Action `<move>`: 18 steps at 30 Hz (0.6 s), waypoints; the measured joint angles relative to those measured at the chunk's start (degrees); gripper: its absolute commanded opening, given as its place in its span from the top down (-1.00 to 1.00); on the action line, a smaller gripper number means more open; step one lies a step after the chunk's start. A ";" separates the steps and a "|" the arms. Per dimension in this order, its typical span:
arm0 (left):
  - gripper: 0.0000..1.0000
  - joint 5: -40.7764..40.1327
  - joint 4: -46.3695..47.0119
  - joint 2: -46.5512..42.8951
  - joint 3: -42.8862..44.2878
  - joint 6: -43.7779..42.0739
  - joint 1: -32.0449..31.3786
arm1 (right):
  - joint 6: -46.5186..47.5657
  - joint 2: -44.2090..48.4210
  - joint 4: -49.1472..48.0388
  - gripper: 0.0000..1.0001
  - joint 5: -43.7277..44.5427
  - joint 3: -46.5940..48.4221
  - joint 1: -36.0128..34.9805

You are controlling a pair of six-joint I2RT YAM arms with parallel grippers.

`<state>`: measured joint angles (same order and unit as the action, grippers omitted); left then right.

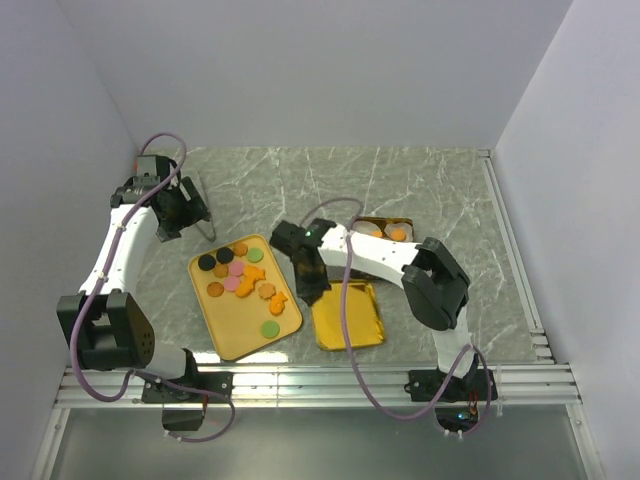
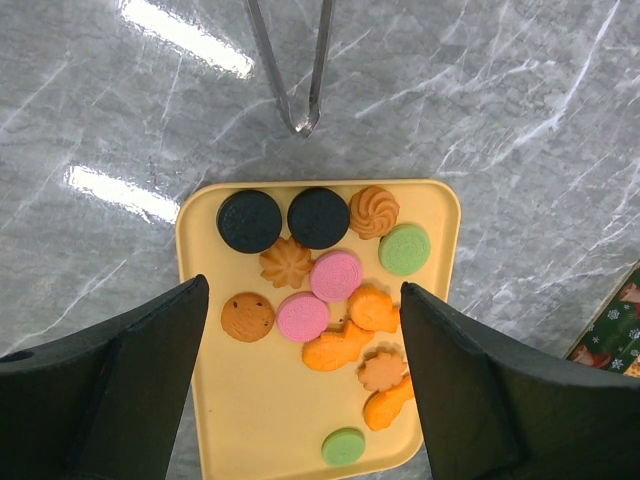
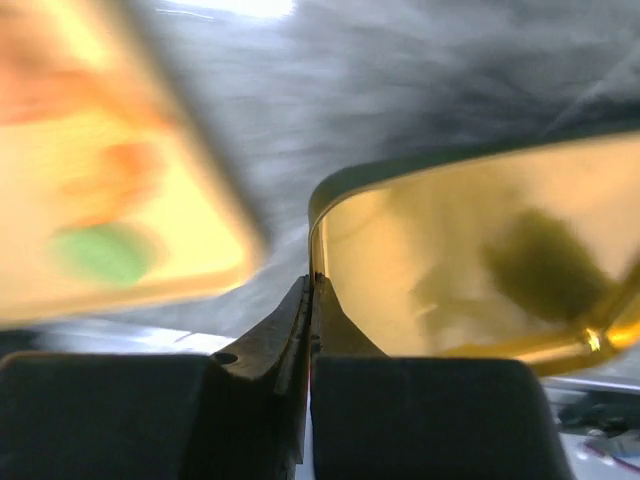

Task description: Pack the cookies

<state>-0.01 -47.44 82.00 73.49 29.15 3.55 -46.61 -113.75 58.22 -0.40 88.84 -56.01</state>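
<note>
The cookies (image 1: 240, 272) lie on a yellow tray (image 1: 240, 332) left of centre: dark, pink, green, tan and orange ones (image 2: 335, 275) bunched at its far end. My left gripper (image 2: 305, 370) hangs open beyond the tray's far-left corner, holding nothing. The tin's gold lid lies inside up just right of the tray. My right gripper (image 3: 315, 285) is shut on the lid's left rim (image 3: 330, 200), one finger inside the wall and one outside. In the top view that gripper (image 1: 312, 290) is at the lid's far-left corner.
Metal tongs (image 2: 295, 70) lie on the marble beyond the tray, near the left arm (image 1: 200, 205). The green patterned tin (image 1: 385, 230) with orange biscuits in it sits behind the right arm. The tin's green patterned side (image 2: 615, 325) shows at the left wrist view's right edge.
</note>
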 measured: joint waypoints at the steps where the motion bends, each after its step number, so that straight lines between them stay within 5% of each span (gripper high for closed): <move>1: -0.66 0.02 0.00 0.00 0.02 0.00 0.00 | 0.11 0.07 0.96 1.00 -0.42 2.82 0.00; 8: -0.66 0.26 -0.42 0.07 2.05 0.02 0.00 | 2.64 3.28 4.22 1.00 -6.23 24.72 0.94; 13: -0.67 4.15 1.09 0.09 3.37 0.61 0.02 | 1.18 17.05 -4.39 1.00 -18.58 15.96 7.19; 18: -0.69 17.77 7.87 0.24 2.16 4.55 0.22 | -3.39 28.13 -22.05 1.00 -30.97 5.14 17.11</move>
<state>17.76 -39.57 82.24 75.66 33.69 3.77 -50.00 -85.62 36.16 -31.38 93.97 -38.89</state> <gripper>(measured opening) 0.838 0.008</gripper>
